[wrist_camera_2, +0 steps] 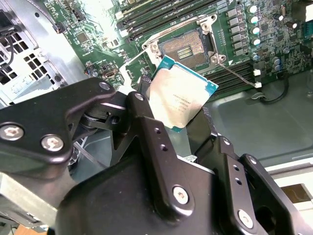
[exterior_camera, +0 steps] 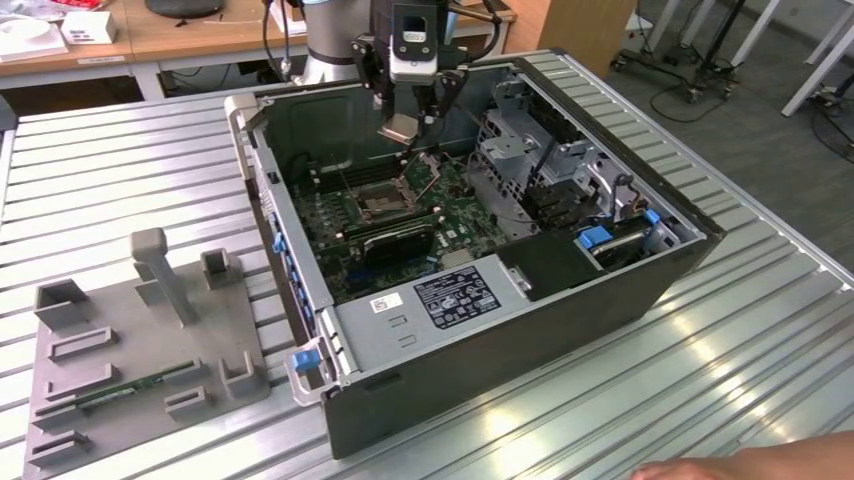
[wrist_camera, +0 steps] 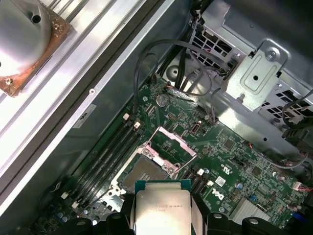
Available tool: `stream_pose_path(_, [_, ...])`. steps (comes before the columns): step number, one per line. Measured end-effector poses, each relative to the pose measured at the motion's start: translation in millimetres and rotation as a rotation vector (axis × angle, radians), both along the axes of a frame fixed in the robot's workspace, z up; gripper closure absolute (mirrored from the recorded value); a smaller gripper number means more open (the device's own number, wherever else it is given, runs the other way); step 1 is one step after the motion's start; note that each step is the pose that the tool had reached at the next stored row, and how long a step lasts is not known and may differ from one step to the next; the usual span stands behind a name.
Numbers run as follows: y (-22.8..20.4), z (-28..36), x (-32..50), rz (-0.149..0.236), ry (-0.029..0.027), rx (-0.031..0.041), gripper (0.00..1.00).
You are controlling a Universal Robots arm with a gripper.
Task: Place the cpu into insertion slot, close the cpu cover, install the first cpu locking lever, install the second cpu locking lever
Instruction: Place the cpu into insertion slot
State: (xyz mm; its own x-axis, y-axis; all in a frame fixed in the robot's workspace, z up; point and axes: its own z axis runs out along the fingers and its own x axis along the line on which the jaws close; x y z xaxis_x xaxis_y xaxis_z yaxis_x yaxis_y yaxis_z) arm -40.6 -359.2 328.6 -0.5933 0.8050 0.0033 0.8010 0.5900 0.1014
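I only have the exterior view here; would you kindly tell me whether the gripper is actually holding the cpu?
Observer: Yes. In the second wrist view the gripper is shut on the cpu, which sits tilted between the fingers with its silvery top showing.
Operator: Thank you. Is the insertion slot free?
Observer: In the second wrist view the insertion slot lies empty, with its contact field bare.
Operator: And the cpu cover?
Observer: In the first wrist view the cpu cover stands swung open beside the slot, not over it.
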Motion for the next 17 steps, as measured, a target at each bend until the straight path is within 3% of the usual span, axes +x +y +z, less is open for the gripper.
stream_pose_path(11, [0.0, -0.2, 0.0, -0.007, 0.0000, 0.0006, 0.46])
stream_pose_path(17, [0.0, -0.9, 0.0, -0.052, -0.0001, 0.0009, 0.46])
